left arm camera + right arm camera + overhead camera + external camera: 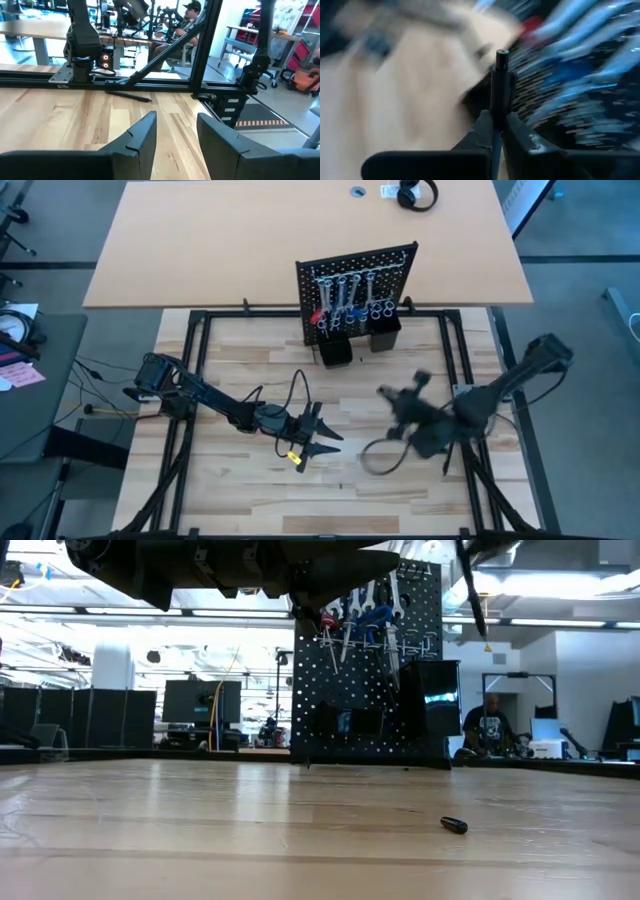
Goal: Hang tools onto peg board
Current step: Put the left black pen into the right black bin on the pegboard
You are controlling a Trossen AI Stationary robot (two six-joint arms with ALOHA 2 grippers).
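The black peg board [355, 280] stands upright at the table's far edge. Silver wrenches, blue-handled tools and a red-handled one [365, 625] hang on it. My right gripper [402, 406] is raised over the table's right half, near side of the board. It is blurred and shut on a slender black rod-shaped tool [501, 80]. The peg board [580, 75] shows blurred behind that tool. My left gripper [330, 442] stands open over the middle of the table, pointing toward the right edge. Nothing lies between its fingers [145, 135]. My right gripper pinches the black tool's shaft [496, 107] between its two fingers. The shaft sticks out past the fingertips and ends in a round tip [501, 59]. In the low view the tool [475, 595] hangs high, clear of the table.
Two black cups [337, 348] [385, 335] stand at the peg board's foot. A small dark piece [453, 825] lies on the wooden table. A thin dark rod [127, 95] lies near the black frame rail. A person sits in the room beyond.
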